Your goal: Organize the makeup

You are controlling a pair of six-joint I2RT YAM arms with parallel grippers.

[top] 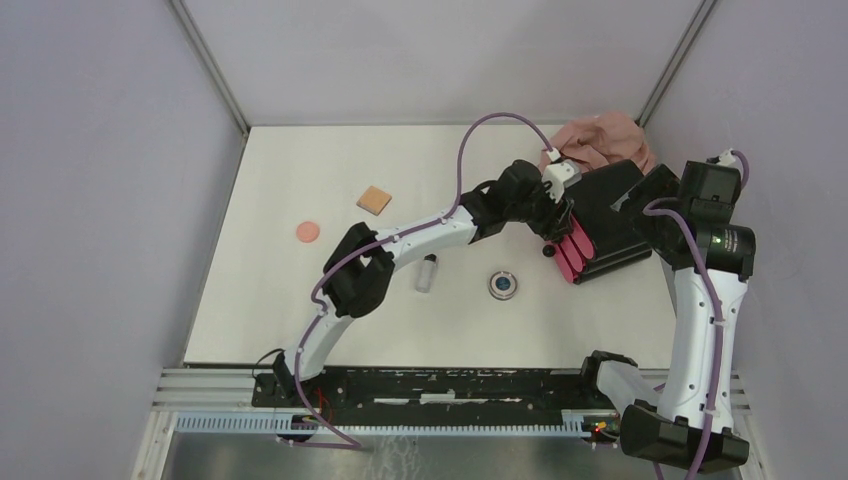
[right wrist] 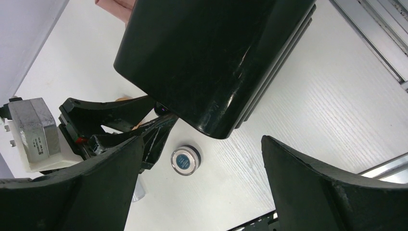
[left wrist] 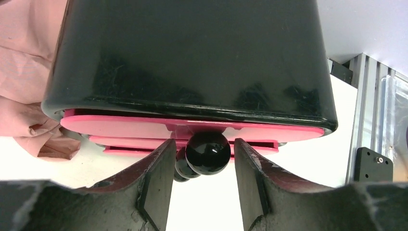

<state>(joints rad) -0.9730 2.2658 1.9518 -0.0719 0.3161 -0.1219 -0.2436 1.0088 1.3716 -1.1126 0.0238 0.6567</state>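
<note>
The tan square pad (top: 374, 199), the round salmon puff (top: 307, 232), the clear black-capped vial (top: 428, 272) and the round silver compact (top: 503, 285) lie loose on the white table. The compact also shows in the right wrist view (right wrist: 185, 158). No orange sponges are in view. My left gripper (top: 560, 230) is open at the front of the black box. Its fingers (left wrist: 156, 183) stand either side of a black drawer knob (left wrist: 208, 153) with a gap on each side. My right gripper (top: 632, 200) is wide open over the box (right wrist: 211, 57).
The black box (top: 605, 215) with magenta drawers (top: 575, 255) lies at the right of the table. The pinkish-beige cloth (top: 600, 140) is bunched behind it in the far corner. Grey walls close in three sides. A metal rail (top: 450, 385) runs along the near edge.
</note>
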